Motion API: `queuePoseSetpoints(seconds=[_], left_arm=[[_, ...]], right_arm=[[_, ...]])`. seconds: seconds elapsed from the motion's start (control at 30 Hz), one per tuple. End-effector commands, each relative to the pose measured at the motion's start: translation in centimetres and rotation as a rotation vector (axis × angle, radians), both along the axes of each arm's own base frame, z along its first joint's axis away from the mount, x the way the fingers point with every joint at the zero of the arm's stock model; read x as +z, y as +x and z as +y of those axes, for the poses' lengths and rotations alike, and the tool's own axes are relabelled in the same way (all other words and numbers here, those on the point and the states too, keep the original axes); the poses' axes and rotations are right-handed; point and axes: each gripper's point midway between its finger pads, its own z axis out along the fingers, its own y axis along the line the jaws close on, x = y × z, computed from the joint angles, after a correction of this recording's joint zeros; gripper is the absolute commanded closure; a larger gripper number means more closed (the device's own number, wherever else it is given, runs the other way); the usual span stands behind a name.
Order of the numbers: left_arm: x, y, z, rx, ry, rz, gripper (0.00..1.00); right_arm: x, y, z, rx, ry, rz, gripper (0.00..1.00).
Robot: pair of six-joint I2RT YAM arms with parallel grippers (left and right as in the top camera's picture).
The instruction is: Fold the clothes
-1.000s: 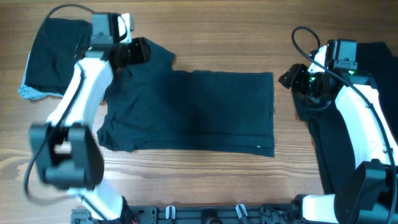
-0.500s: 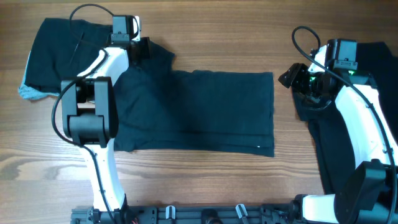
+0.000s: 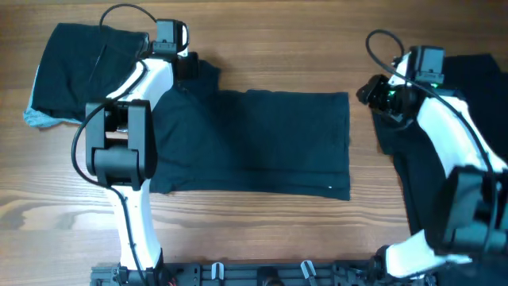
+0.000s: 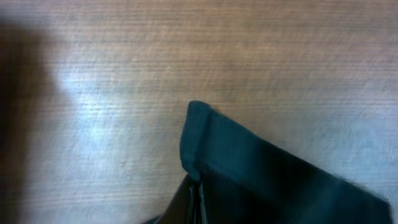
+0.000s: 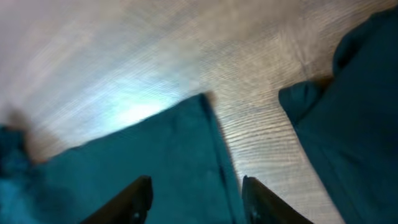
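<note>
I can read no text, label, brand, number or sign in any of my views. The only candidate is a tiny pale speck (image 3: 331, 188) near the lower right corner of the dark shirt (image 3: 262, 143) in the overhead view, and it is too small for me to make out.
</note>
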Motion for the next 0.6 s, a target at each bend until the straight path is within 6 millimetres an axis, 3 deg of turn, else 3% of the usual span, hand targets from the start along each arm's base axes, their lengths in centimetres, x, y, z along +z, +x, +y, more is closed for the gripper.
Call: queuePoseSetpoints(seconds=[0.0, 0.17, 0.37, 0.47, 0.57], left_arm=[[3.7, -0.3, 0.7, 0.021, 0.018, -0.037, 0.96], [6.4, -1.1, 0.8, 0.020, 0.017, -0.045, 0.96], [7.7, -2.1, 0.8, 0.020, 0.018, -0.030, 0.96], [9.2, -2.2, 0.9, 0.020, 0.016, -0.053, 0.96], [10.4, -2.2, 0.9, 0.021, 0.013, -0.076, 0.96]], right_arm=[[-4.3, 0.6, 0.9, 0.063, -0.011, 0.052, 0.53], [-6.0, 2.0, 1.9, 0.104, 0.007, 0.016, 0.47], [-8.4, 3.1, 3.7, 0.143, -0.018, 0.001, 0.44], [-8.5, 3.5, 4.4, 0.160, -0.026, -0.016, 0.55], [-8.9, 3.7, 2.6, 0.114, -0.119, -0.007, 0.83]])
